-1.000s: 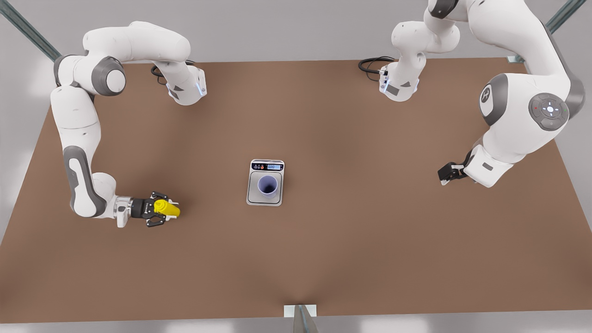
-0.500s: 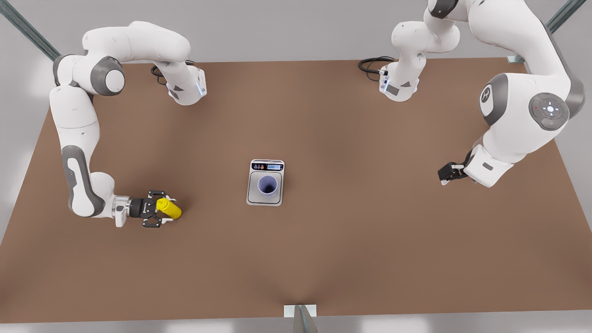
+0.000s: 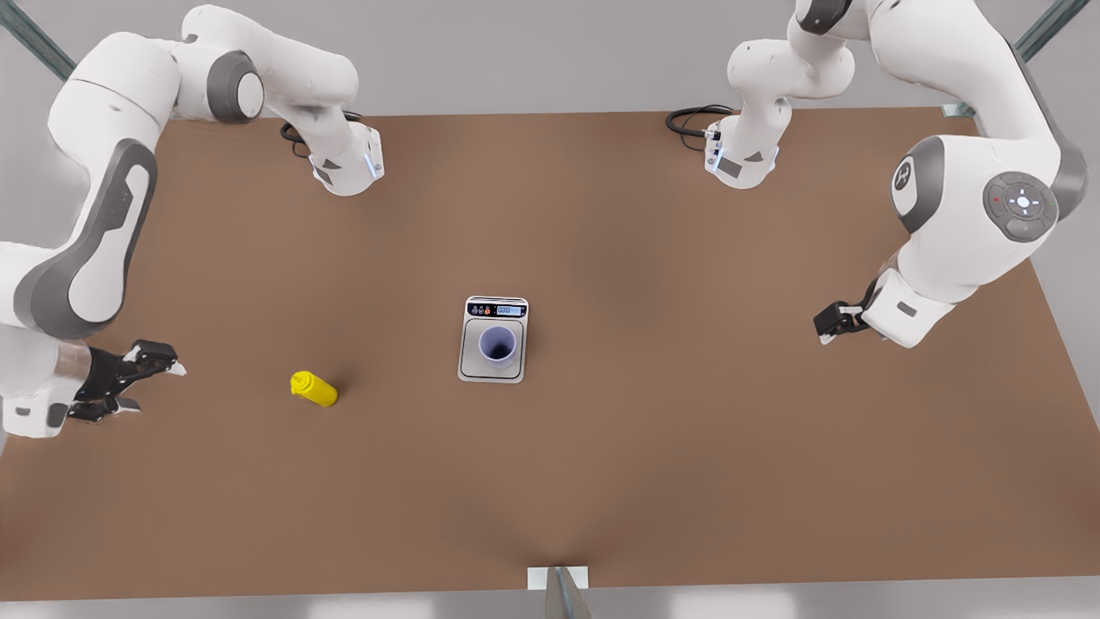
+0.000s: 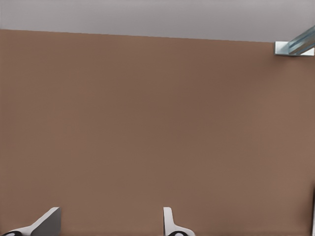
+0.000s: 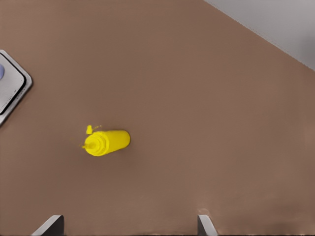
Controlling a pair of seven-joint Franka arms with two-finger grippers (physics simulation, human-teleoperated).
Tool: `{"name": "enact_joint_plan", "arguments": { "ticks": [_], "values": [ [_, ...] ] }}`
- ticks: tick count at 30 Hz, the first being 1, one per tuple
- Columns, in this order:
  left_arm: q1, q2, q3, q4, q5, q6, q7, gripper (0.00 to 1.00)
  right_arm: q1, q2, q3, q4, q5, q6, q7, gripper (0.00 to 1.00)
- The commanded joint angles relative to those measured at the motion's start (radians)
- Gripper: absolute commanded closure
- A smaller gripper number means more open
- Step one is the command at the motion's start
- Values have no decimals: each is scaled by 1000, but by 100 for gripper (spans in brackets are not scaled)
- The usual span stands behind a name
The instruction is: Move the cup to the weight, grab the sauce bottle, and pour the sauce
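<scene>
Sauce bottle (image 3: 314, 389) stands free on table (image 3: 601, 481), nozzle skyward, long axis vertical, at the front view's left of the cup (image 3: 497, 345) on weight (image 3: 492, 340); right gripper (image 3: 129, 378) spread, well clear; left gripper (image 3: 832, 323) spread, idle.

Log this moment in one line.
cup on weight; sauce bottle on table, unheld; right gripper open, away from bottle; left gripper open, waiting

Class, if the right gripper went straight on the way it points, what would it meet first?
Probably the sauce bottle, with bare table between; the right gripper may sit high enough to pass above. The left gripper waits at the front view's right.
</scene>
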Motion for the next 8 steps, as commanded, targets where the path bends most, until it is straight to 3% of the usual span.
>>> {"name": "enact_joint_plan", "arguments": {
  "ticks": [1, 3, 8],
  "values": [
    [0, 0, 0, 0, 0, 0, 0, 0, 14, -22, 0, -29, -12, 20, 68, 0],
    [0, 0, 0, 0, 0, 0, 0, 0, 46, -146, 45, -162, -119, 44, 426, 0],
    [0, 0, 0, -2, 0, 6, 0, 0, 86, -249, 54, -265, -121, 73, 521, 0]
  ]
}}
